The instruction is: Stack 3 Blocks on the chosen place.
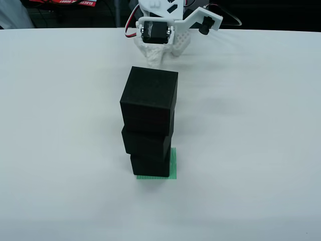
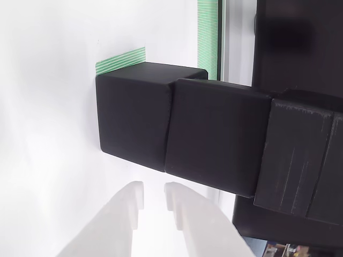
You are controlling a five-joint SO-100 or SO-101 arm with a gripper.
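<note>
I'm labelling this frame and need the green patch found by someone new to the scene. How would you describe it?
In the view from above, find the white table and the tower of three black cubes at its middle. Under the bottom cube lies a flat green striped square, peeking out along the tower's right and front edges. It is the one coloured, flat thing among black blocks.
</note>
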